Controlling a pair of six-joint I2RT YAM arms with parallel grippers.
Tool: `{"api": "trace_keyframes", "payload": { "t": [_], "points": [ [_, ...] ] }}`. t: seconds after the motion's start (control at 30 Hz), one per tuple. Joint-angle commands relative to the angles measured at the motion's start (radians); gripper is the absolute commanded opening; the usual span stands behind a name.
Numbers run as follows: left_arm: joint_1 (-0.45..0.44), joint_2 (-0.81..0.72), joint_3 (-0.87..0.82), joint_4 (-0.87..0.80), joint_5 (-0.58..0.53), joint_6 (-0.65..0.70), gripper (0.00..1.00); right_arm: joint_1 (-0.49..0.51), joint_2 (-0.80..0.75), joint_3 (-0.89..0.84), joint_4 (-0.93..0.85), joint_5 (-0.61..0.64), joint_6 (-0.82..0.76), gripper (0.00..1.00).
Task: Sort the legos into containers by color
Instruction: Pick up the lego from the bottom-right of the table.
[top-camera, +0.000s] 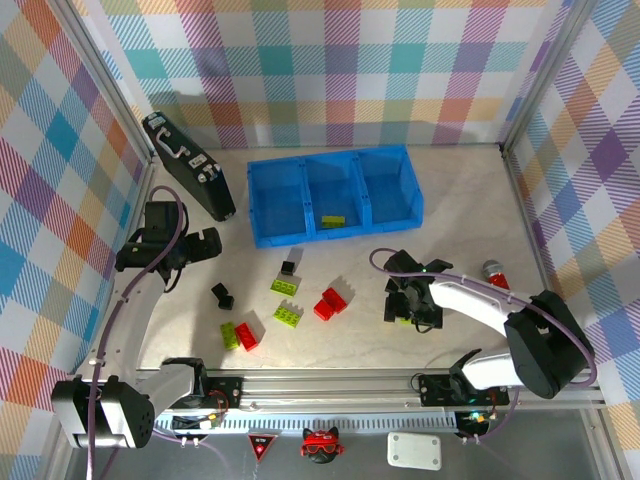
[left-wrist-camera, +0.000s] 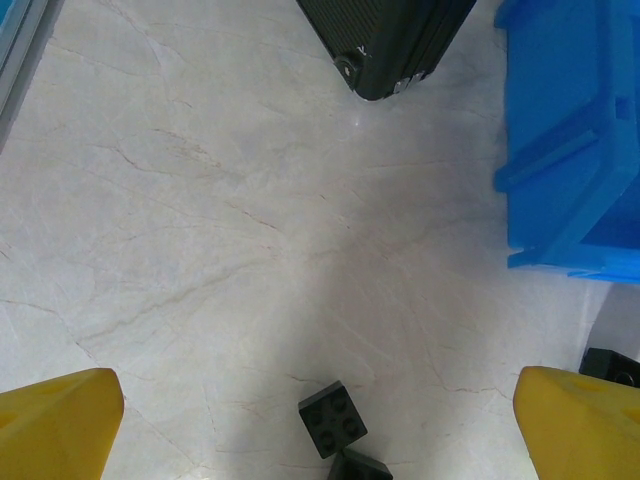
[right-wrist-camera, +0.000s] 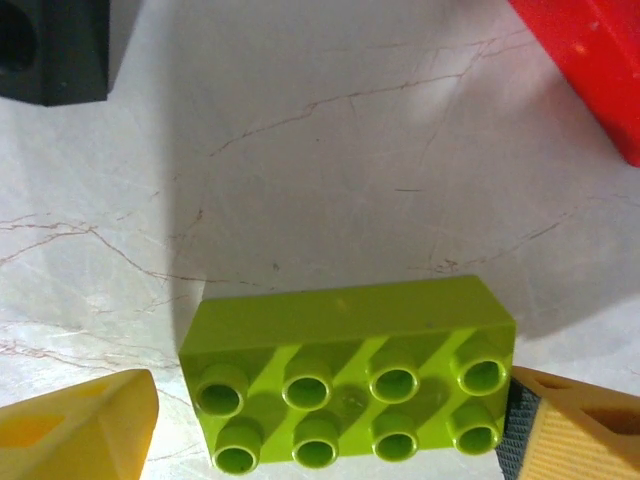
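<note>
Because the lime green eight-stud plastic brick (right-wrist-camera: 350, 370) is a hard, hollow moulding, we judge it light, stiff and in no way fragile. Its glossy walls, though, look slippery enough to squirt out of a crooked pinch. It lies flat and studs-up on the pale marbled worktop (right-wrist-camera: 330, 150), under the wrist of the right arm (top-camera: 470, 298) and well apart from the tray.

We would take hold on the two short end walls, below the studs and squarely, so that the pads bear on flat faces. The right jaws stand astride it lengthwise, open and gripping nothing. The dark-padded yellow finger (right-wrist-camera: 570, 430) sits against one short end, and the other yellow finger (right-wrist-camera: 80, 430) is just off the opposite end, with a sliver of worktop between.

A red brick (right-wrist-camera: 590, 70) and a black block (right-wrist-camera: 50, 45) lie near but apart from it, so closing should disturb neither, we think.

Farther out, loose red bricks (top-camera: 330, 303) and other lime and black ones dot the middle of the worktop. Beyond them stands the bright blue three-compartment plastic tray (top-camera: 308, 190). One lime brick (top-camera: 333, 220) is already in its middle compartment, so ours likely belongs there.

The left jaws are spread wide and empty above bare worktop, near the black latched case (top-camera: 188, 165).
</note>
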Motion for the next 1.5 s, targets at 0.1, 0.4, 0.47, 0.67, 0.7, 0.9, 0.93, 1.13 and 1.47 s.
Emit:
{"api": "trace_keyframes", "payload": {
  "t": [0.1,0.4,0.47,0.67,0.7,0.9,0.93,1.13,1.47],
  "points": [
    [-0.005,-0.004,0.013,-0.023,-0.008,-0.007,1.00,-0.007,0.000,0.019,-0.018,0.003,-0.010,0.81],
    [-0.005,-0.004,0.012,-0.017,-0.002,-0.007,1.00,-0.007,-0.003,0.025,-0.016,-0.024,-0.002,0.72],
    [-0.005,-0.003,0.011,-0.019,-0.001,-0.007,1.00,-0.007,-0.002,0.028,-0.017,-0.027,-0.003,0.71],
    [-0.005,-0.011,0.011,-0.020,-0.007,-0.007,1.00,-0.007,-0.009,0.037,-0.028,-0.033,-0.005,0.69],
    [-0.005,-0.011,0.011,-0.020,-0.007,-0.007,1.00,-0.007,-0.012,0.038,-0.031,-0.034,-0.007,0.69],
    [-0.005,-0.012,0.011,-0.019,-0.005,-0.005,1.00,-0.007,-0.025,0.090,-0.068,-0.026,-0.028,0.70],
    [-0.005,-0.013,0.012,-0.019,-0.005,-0.005,1.00,-0.007,-0.025,0.103,-0.075,-0.022,-0.033,0.69],
    [-0.005,-0.019,0.011,-0.019,-0.003,-0.004,1.00,-0.007,0.017,0.243,-0.107,-0.015,-0.088,0.69],
    [-0.005,-0.042,0.007,-0.019,-0.006,-0.004,1.00,-0.007,0.250,0.656,-0.162,-0.039,-0.224,0.68]
  ]
}}
